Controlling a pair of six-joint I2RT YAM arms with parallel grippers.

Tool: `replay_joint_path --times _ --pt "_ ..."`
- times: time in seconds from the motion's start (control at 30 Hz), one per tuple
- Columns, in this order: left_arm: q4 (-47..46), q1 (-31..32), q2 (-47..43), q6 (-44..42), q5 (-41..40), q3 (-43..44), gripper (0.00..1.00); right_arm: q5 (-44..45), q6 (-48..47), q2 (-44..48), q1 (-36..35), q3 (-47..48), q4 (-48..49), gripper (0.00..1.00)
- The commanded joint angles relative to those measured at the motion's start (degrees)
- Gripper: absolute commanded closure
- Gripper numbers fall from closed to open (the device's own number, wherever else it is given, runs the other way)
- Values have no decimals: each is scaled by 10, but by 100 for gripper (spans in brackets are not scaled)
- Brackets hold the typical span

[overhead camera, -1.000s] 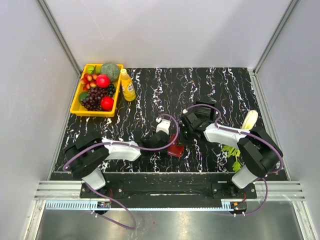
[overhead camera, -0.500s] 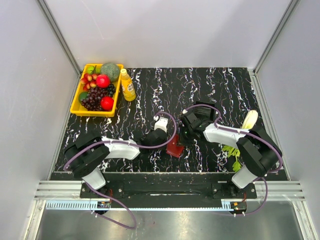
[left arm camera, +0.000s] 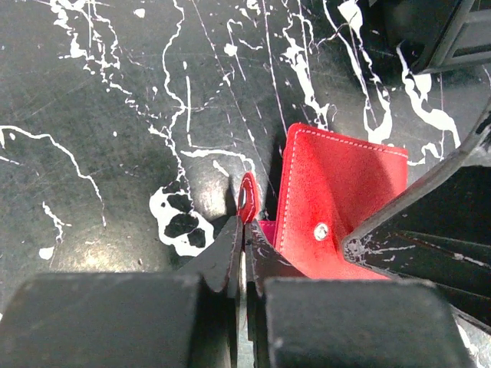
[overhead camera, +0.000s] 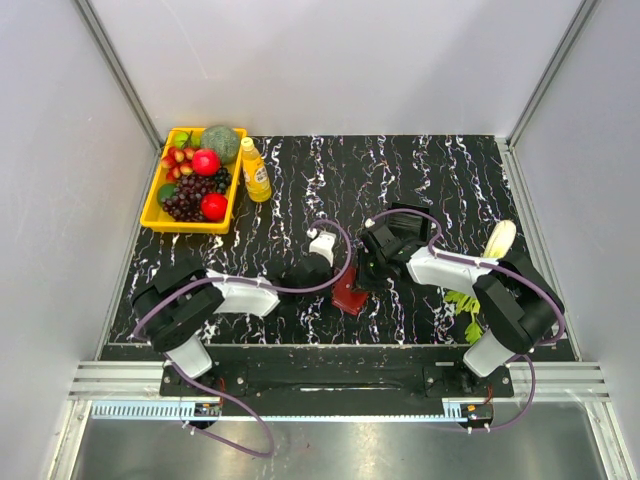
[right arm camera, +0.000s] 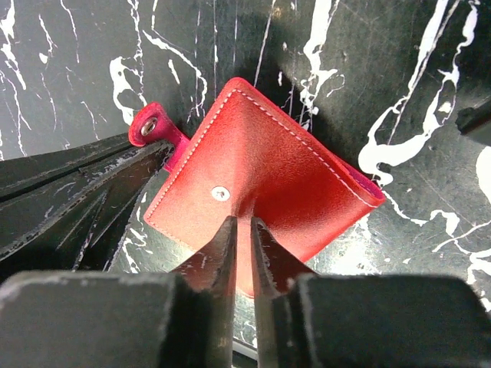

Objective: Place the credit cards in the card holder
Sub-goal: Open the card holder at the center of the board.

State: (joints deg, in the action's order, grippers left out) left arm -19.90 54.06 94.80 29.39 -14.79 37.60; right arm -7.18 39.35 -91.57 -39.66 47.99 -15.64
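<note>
The card holder (overhead camera: 349,297) is a red leather wallet lying on the black marbled table between my two grippers. Seen from the left wrist, its stitched panel (left arm camera: 345,192) stands tilted, and my left gripper (left arm camera: 244,228) is shut on its snap tab (left arm camera: 247,196). In the right wrist view, my right gripper (right arm camera: 244,222) rests its tips on the card holder's face (right arm camera: 268,165), jaws a narrow gap apart with red leather showing between them. The left fingers (right arm camera: 84,192) reach in from the left beside the tab (right arm camera: 146,127). The credit cards are out of view.
A yellow tray (overhead camera: 152,208) of fruit stands at the back left with a small orange bottle (overhead camera: 255,170) beside it. A pale oblong object (overhead camera: 498,240) and green leaves (overhead camera: 464,305) lie by the right arm. Grey walls enclose the table.
My left gripper has moved in and closed on the card holder's snap tab. The right jaws have parted slightly. The card holder has shifted a little.
</note>
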Motion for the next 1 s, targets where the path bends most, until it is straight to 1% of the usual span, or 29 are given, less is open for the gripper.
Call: replay_joint_path --times 0.0,0.1,0.17,0.23,0.33,0.43,0.47,0.6,0.7,0.77,0.83,0.9,0.97 --pt "-16 -6 -50 -18 13 -22 100 -2 13 27 -5 5 12 77" --pt "31 -10 -131 -44 -1 -25 100 -2 27 53 -6 11 12 65" --pt "57 -14 -192 -61 -4 -26 100 1 35 71 -6 16 12 62" --pt "80 -15 -239 -83 7 -10 100 13 48 90 -6 18 12 52" --pt "123 -16 -273 -106 18 24 100 23 55 115 -6 25 11 48" --pt "165 -15 -266 -117 22 48 100 25 67 132 -6 29 11 46" --pt "166 -15 -263 -117 20 46 100 27 72 135 -6 28 11 43" --pt "148 -15 -263 -94 5 10 100 18 91 134 -5 14 29 42" --pt "131 -16 -270 -67 -2 -16 100 2 105 114 -6 -2 53 43" --pt "129 -15 -277 -41 -20 -28 100 -1 114 103 -5 -10 61 43" --pt "137 -16 -279 -14 -48 -42 100 -8 122 91 -6 -24 86 44" --pt "149 -16 -275 16 -82 -59 100 -21 123 72 -5 -24 96 50" --pt "147 -17 -268 49 -96 -80 100 -39 128 50 -5 -22 104 51"
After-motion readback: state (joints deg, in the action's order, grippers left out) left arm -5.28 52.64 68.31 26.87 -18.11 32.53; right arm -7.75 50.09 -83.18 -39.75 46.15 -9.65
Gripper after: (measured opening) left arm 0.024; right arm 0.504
